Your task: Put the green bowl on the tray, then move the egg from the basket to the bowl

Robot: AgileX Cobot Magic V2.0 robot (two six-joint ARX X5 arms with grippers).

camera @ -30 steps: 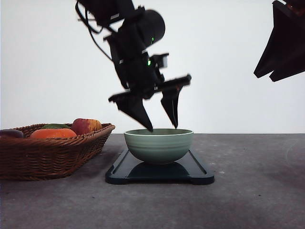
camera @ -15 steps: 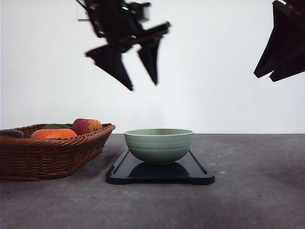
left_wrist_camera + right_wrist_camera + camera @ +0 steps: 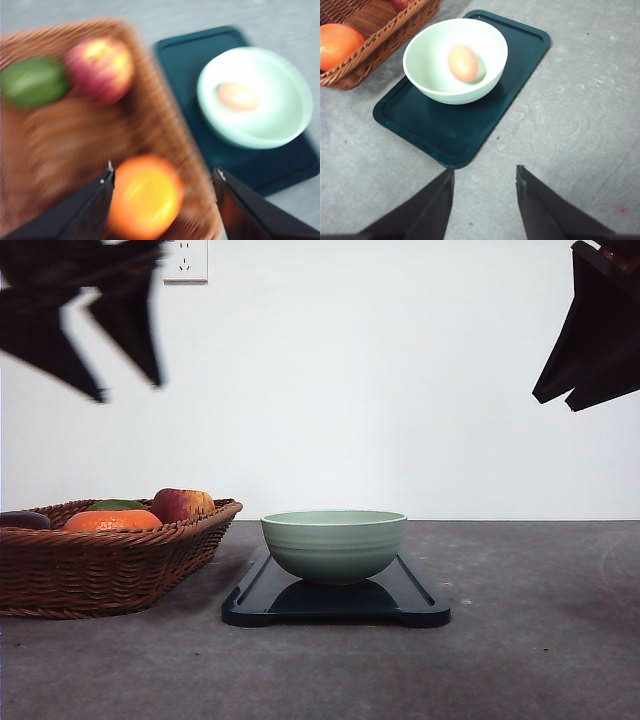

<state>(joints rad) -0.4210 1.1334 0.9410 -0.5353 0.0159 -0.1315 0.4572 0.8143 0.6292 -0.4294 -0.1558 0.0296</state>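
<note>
Left end effector (image 3: pixel 162 180) open, empty.

Tabletop (image 3: pixel 520 660): tray (image 3: pixel 415 602) near the middle, well back from the front edge, short side toward the front. On the tray: bowl (image 3: pixel 334 545), roughly central. In the bowl: egg (image 3: pixel 463 63), lying on the bottom. Left of the tray, just beside it and running off the tabletop's left edge: basket (image 3: pixel 100 570). In the basket: orange (image 3: pixel 112 520) toward the front, apple (image 3: pixel 180 504) behind it, nearer the tray side (a further fruit (image 3: pixel 32 81) lies left of the apple).
</note>
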